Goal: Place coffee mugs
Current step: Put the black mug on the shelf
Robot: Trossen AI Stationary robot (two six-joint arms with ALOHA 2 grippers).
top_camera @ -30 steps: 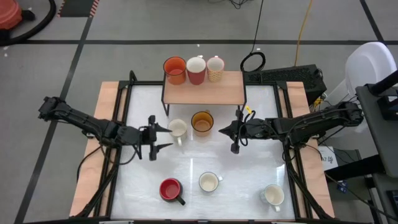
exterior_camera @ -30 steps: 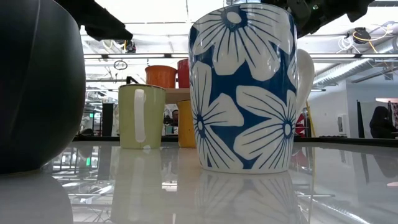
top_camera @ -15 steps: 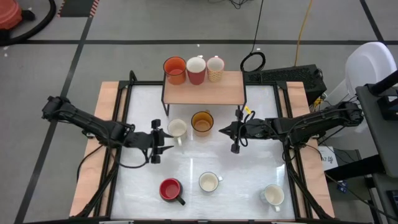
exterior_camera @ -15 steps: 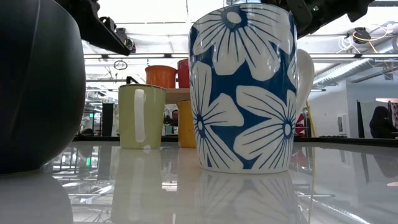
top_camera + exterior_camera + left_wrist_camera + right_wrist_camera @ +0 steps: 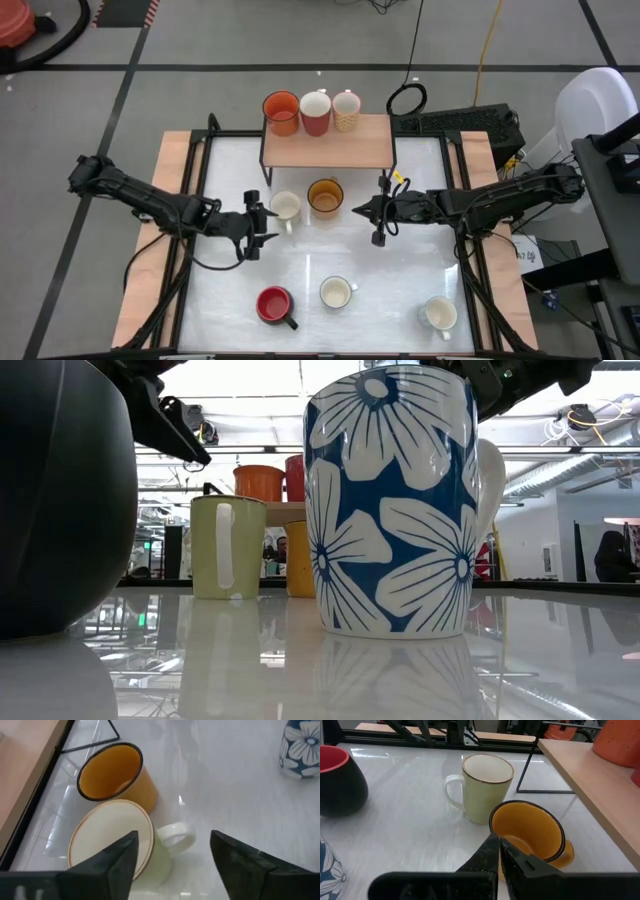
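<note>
Overhead, the left gripper (image 5: 262, 224) hovered with jaws spread beside the cream mug (image 5: 285, 207), which stood just left of the amber mug (image 5: 324, 196). From its wrist view, the handle (image 5: 176, 835) lay between the jaws; closing off-centre might tip the cream mug. The right gripper (image 5: 377, 212) waited, jaws pressed together.

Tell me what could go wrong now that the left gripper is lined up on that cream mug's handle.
1. The left gripper is open over the cream mug, whose handle is thin and curved; a slightly off close could pinch only its edge and let the mug swing or slip.
2. The amber mug stands right beside the cream mug, so a nudge might knock them together.
3. The raised wooden shelf sits close behind; lifting carelessly could clip its frame.
</note>
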